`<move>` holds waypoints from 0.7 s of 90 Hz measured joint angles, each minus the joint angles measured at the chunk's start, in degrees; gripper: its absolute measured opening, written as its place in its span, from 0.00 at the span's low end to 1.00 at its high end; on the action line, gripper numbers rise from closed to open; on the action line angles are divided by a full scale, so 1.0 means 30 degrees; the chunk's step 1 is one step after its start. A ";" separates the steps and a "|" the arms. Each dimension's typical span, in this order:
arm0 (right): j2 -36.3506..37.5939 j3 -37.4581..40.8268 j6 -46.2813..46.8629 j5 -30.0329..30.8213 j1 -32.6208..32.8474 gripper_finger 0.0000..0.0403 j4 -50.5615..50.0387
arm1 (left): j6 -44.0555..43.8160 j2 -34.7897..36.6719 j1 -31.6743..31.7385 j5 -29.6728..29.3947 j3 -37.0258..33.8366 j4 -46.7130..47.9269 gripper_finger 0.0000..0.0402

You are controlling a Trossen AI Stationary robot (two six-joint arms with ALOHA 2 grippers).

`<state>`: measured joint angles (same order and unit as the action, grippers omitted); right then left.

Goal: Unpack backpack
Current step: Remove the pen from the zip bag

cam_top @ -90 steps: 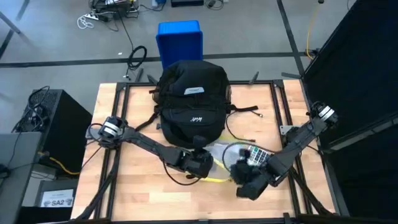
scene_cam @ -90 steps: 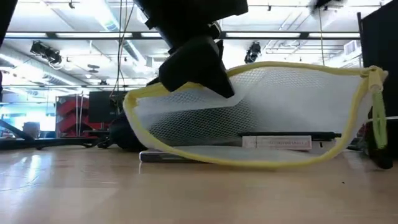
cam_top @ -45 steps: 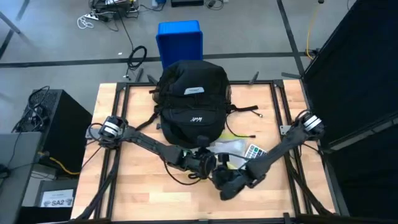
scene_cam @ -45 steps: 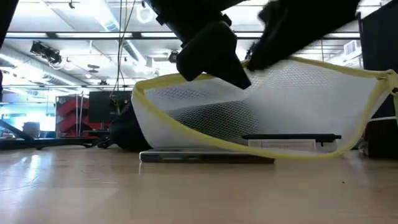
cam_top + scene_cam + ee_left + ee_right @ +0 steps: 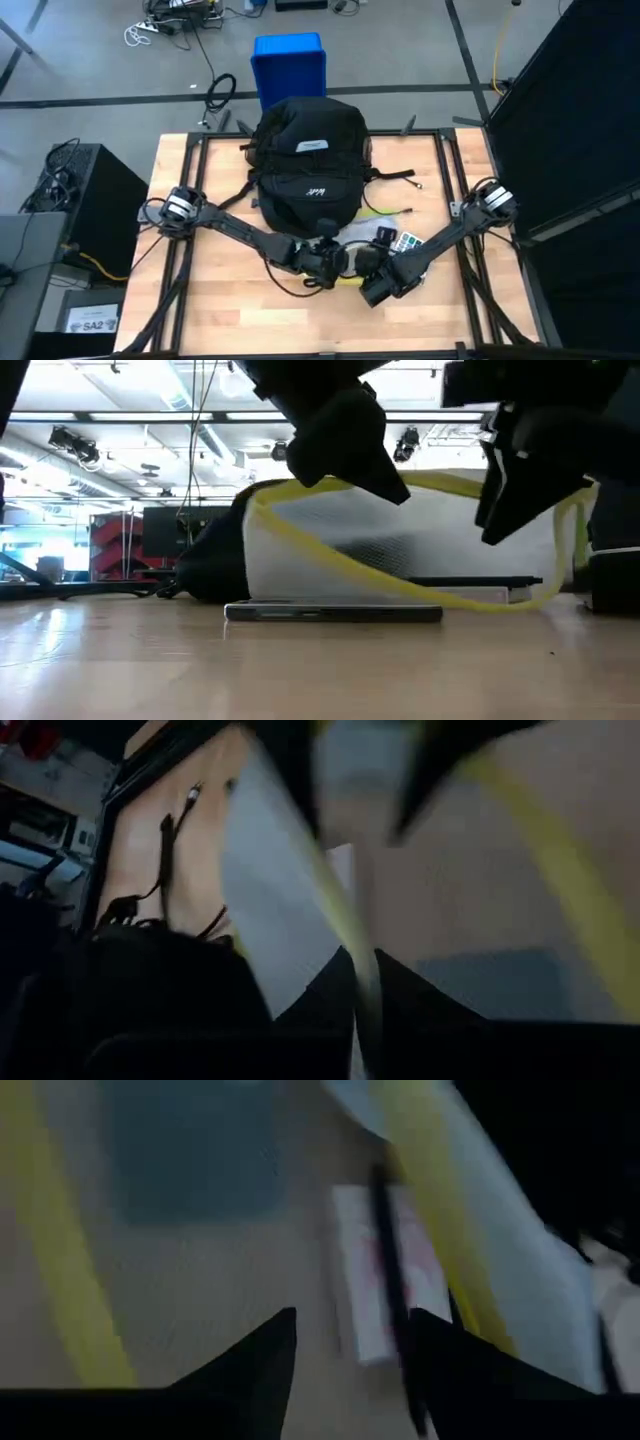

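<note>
Both jaws at mesh pouch [image 5: 400, 550]: left clamped on rim, right parted; low and wrist views.

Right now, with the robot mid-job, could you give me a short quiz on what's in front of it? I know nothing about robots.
1. True or false: the backpack lies on the floor.
2. Which pincer grips the yellow rim of the mesh pouch: A left, B right, C neither?
3. Fill in: the box behind the table is ____.

Key
1. False: it sits on the table.
2. A: the left pincer holds the rim.
3. Blue.
</note>
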<state>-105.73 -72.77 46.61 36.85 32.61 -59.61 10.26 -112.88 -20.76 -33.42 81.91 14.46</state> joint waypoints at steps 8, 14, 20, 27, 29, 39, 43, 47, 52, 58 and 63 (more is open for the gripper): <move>0.0000 0.0064 0.1133 0.0016 0.0117 0.41 -0.0982 | 0.0000 0.0000 -0.0128 0.0411 0.0000 -0.0204 0.00; 0.0000 0.0300 0.1593 -0.0047 0.0125 0.41 -0.1015 | 0.0000 0.0000 -0.0178 0.0601 0.0000 -0.0260 0.00; 0.0000 0.0593 0.1642 -0.0002 0.0090 0.40 -0.0922 | 0.0000 -0.0007 -0.0240 0.0695 0.0000 -0.0313 0.00; -0.0005 0.1112 0.1809 -0.0056 0.0076 0.39 -0.0690 | 0.0000 0.0000 -0.0386 0.0729 0.0000 -0.0313 0.00; -0.0007 0.1238 0.1923 -0.0068 0.0076 0.39 -0.0652 | -0.0005 0.0000 -0.0437 0.0762 0.0000 -0.0308 0.00; -0.0007 0.1914 0.2253 -0.0049 0.0061 0.40 -0.0393 | -0.0015 -0.0007 -0.0656 0.0828 0.0000 -0.0170 0.00; -0.0007 0.2254 0.2303 -0.0061 0.0033 0.41 -0.0036 | -0.0025 0.0000 -0.0733 0.0810 0.0000 -0.0085 0.00; -0.0007 0.2601 0.2300 -0.0061 -0.0047 0.41 0.0382 | -0.0141 -0.0002 -0.0814 0.0830 0.0000 0.0083 0.00; -0.0007 0.3023 0.2303 -0.0068 -0.0203 0.42 0.0678 | -0.0490 -0.0003 -0.0894 0.0981 0.0000 0.0338 0.00; -0.0007 0.3521 0.2316 -0.0100 -0.0393 0.43 0.1191 | -0.0813 0.0000 -0.1010 0.1098 0.0000 0.0603 0.00; -0.0007 0.3833 0.2310 -0.0145 -0.0488 0.43 0.1433 | -0.1007 0.0000 -0.1101 0.1104 0.0000 0.0902 0.00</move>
<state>-105.75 -61.27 53.54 36.41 31.15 -55.31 7.24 -112.88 -24.07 -30.11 81.91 17.16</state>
